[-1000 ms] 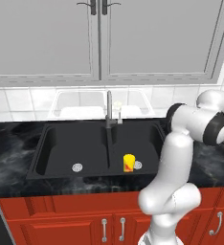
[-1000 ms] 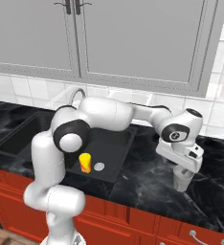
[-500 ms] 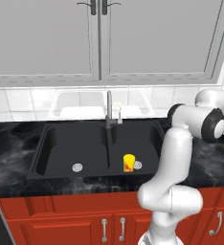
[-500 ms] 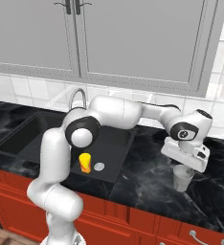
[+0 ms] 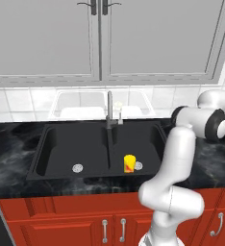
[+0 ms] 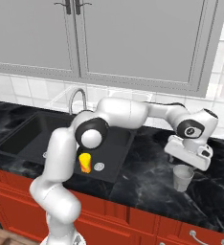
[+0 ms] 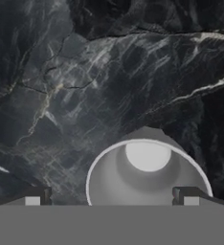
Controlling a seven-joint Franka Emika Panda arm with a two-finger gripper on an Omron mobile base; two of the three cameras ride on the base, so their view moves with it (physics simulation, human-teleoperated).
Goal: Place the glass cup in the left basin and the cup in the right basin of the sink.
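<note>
The glass cup [image 6: 183,177] stands upright on the black marble counter to the right of the sink [image 6: 125,152]. My gripper [image 6: 184,165] hangs just above it, open and holding nothing. In the hand view I look down into the glass cup [image 7: 147,174]; my gripper [image 7: 111,198] straddles it off-centre, the right fingertip [image 7: 189,196] over its rim and the left one well clear. The yellow cup [image 5: 129,163] stands upright in the right basin [image 5: 150,139], beside its drain. The left basin [image 5: 61,146] holds nothing but its drain.
A chrome faucet [image 5: 109,108] rises behind the sink's divider. The arm reaches across the right basin toward the right counter [image 6: 147,184]. Grey wall cabinets [image 5: 100,38] hang overhead, and red base cabinets [image 5: 85,216] run below the counter edge.
The hand has drifted slightly to the right over the glass cup and the arm's elbow has swung with it. The jaws stayed open; both cups stayed put.
</note>
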